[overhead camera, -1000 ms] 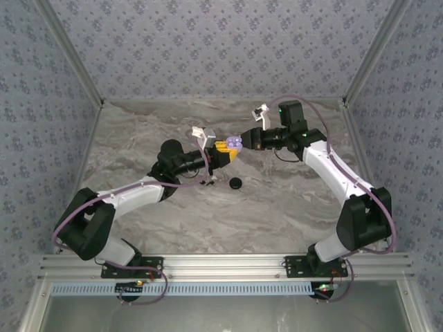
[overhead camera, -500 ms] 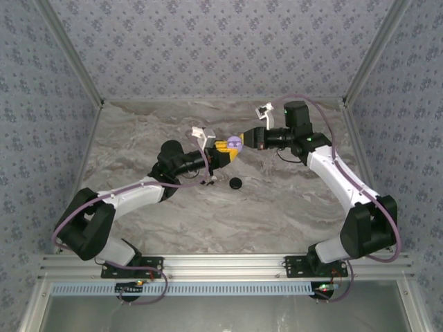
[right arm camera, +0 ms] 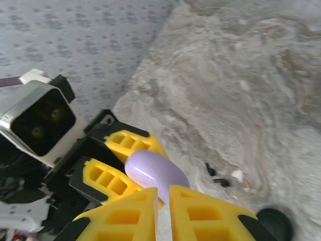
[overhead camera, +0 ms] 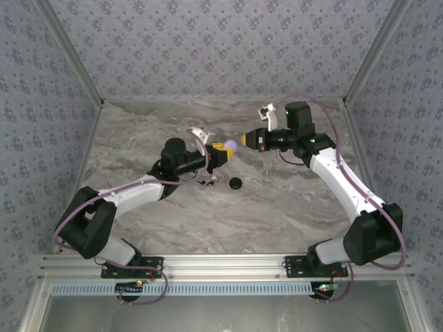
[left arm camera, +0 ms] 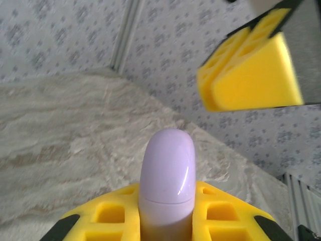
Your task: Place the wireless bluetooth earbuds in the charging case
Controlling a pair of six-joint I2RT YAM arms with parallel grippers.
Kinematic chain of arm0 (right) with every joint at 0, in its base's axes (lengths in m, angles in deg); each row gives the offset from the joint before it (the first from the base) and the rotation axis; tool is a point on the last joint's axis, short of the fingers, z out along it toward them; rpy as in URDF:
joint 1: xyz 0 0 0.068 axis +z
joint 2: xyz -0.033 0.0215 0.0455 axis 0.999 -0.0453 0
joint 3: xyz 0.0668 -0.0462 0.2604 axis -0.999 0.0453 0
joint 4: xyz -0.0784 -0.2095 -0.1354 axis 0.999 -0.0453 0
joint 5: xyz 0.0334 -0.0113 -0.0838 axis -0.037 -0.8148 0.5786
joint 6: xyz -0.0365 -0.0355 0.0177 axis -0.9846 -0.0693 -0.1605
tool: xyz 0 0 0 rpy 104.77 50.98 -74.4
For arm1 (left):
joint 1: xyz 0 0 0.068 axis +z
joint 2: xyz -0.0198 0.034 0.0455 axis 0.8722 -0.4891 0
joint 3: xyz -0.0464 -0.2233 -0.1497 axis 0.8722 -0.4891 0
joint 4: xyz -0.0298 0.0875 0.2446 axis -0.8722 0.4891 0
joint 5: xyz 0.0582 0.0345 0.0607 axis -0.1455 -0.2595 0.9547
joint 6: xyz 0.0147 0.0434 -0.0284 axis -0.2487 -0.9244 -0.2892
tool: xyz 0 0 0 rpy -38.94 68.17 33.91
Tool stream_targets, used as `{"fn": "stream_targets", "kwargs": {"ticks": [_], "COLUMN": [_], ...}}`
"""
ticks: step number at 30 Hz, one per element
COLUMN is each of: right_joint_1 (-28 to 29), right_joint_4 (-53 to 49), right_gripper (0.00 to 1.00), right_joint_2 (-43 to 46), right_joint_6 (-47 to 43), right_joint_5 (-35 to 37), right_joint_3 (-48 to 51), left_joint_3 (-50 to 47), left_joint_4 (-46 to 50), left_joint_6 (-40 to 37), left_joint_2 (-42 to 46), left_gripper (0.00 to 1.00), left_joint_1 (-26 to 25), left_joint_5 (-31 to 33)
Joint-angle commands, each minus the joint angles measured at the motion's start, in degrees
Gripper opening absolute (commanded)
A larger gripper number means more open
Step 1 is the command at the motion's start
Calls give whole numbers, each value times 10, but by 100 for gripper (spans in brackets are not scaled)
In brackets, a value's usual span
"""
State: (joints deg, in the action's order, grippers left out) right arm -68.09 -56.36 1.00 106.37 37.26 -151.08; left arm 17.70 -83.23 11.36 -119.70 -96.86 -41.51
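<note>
The case [left arm camera: 166, 175] is pinched in the left hand [overhead camera: 223, 153], raised above the worktop [overhead camera: 291, 207], with the right hand [right arm camera: 163, 193] slightly open just beside its rounded top; whether a bud is nipped there cannot be told. As the seam [left arm camera: 165, 201] looks shut, the case should probably be prised open first, the left grip being held firm. The marbled grey worktop, on which a black disc [overhead camera: 236, 183] lies, is enclosed by patterned walls [overhead camera: 208, 41].

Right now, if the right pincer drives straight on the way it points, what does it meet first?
The charging case, clamped in the left pincer, lies directly ahead of the right pincer. Gap looks small, but depth is unclear.
</note>
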Motion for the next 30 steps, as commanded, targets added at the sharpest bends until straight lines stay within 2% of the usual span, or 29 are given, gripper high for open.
{"fn": "stream_targets", "kwargs": {"ticks": [1,4,8,14,22,30], "right_joint_1": [-2,-4,-8,-12,-13,-16], "right_joint_4": [-61,-72,-93,-99,-93,-92], "right_gripper": [15,15,15,16,17,18], "right_joint_2": [8,9,9,25,48,63], "right_joint_6": [-19,-20,-23,-28,-24,-22], "right_joint_5": [98,138,182,191,199,196], "right_joint_3": [-18,-12,-2,31,75,90], "left_joint_3": [53,78,147,282,396,531], "left_joint_4": [83,111,214,379,438,506], "left_joint_6": [10,19,16,38,102,105], "left_joint_2": [-21,-42,-83,-183,-309,-426], "left_gripper": [11,13,14,14,17,17], "left_joint_1": [10,17,25,41,67,83], "left_joint_5": [35,55,82,107,89,47]}}
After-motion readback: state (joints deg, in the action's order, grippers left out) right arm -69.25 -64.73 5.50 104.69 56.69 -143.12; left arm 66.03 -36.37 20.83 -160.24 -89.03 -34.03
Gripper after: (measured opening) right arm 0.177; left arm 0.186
